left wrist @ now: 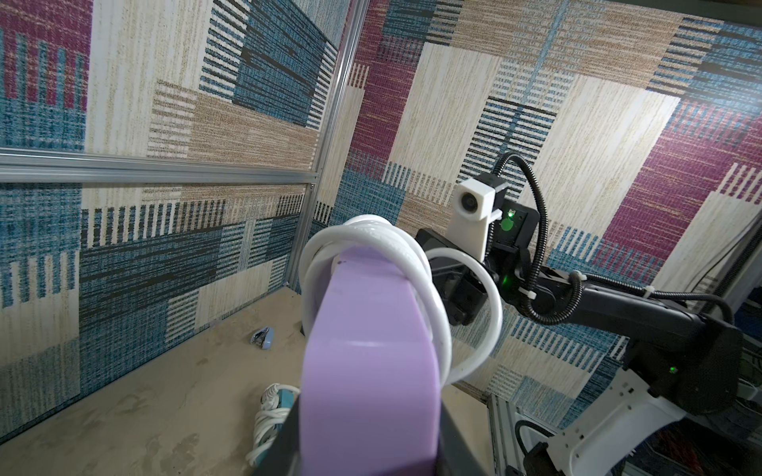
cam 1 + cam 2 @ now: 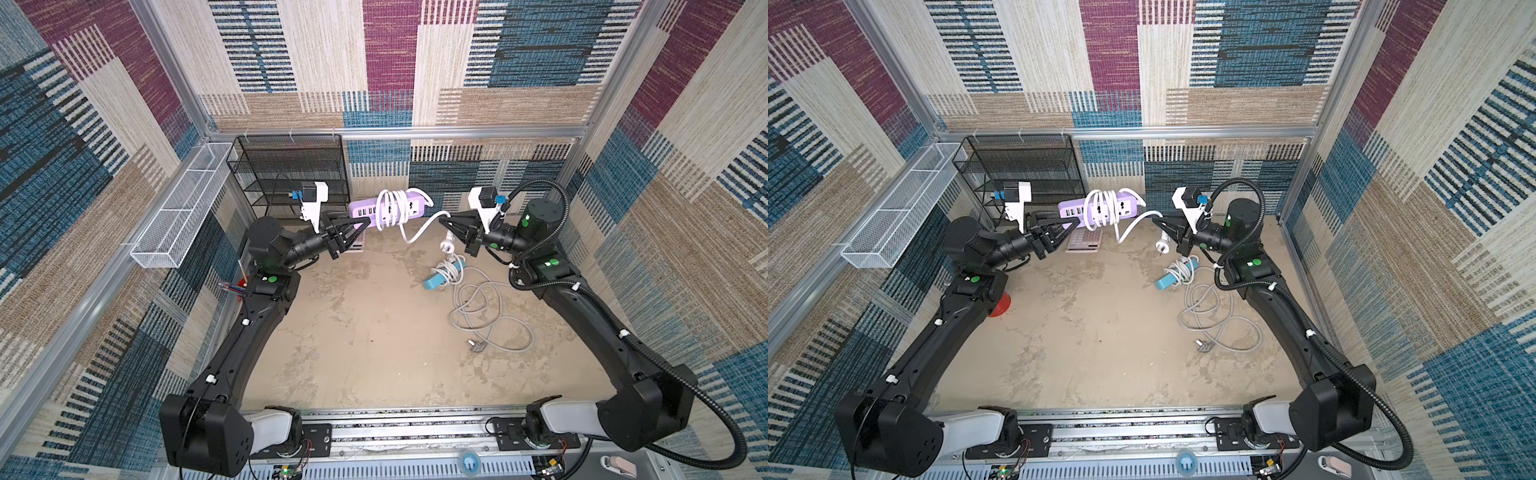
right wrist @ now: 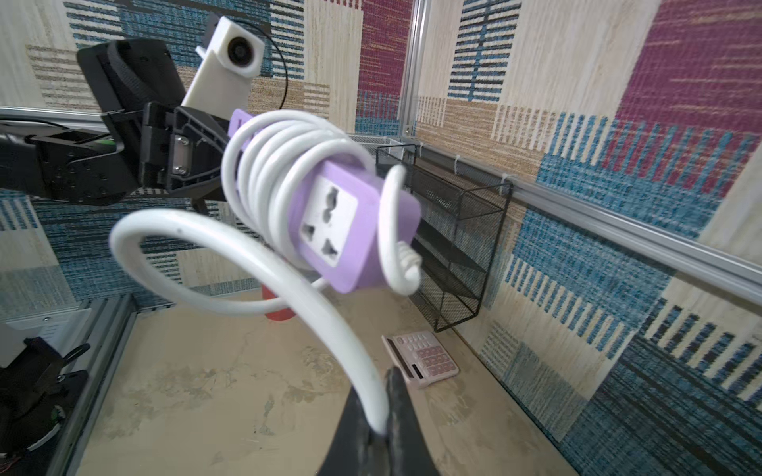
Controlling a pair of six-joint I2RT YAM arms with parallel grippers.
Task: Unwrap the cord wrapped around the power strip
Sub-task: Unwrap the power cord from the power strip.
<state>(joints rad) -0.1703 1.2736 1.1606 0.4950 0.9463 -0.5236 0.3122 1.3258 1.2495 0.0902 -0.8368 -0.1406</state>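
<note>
A purple power strip [image 2: 415,206] [image 2: 1071,210] hangs in the air at the back of the table, with a white cord [image 2: 390,208] [image 2: 1104,208] coiled round its middle in several turns. My left gripper [image 2: 361,224] [image 2: 1073,224] is shut on the strip's left end; in the left wrist view the strip [image 1: 367,371] fills the gripper [image 1: 367,437]. My right gripper [image 2: 446,218] [image 3: 381,412] is shut on the cord's free length [image 3: 330,313], which loops off the coil to the right. The cord's plug [image 2: 449,245] dangles below the right gripper.
On the table under the right arm lie a blue power strip [image 2: 442,276] with its own white cord and a loose grey cable [image 2: 478,316]. A pink calculator [image 2: 1084,241] lies below the held strip. A black mesh shelf [image 2: 291,174] and a white wire basket [image 2: 183,208] stand back left.
</note>
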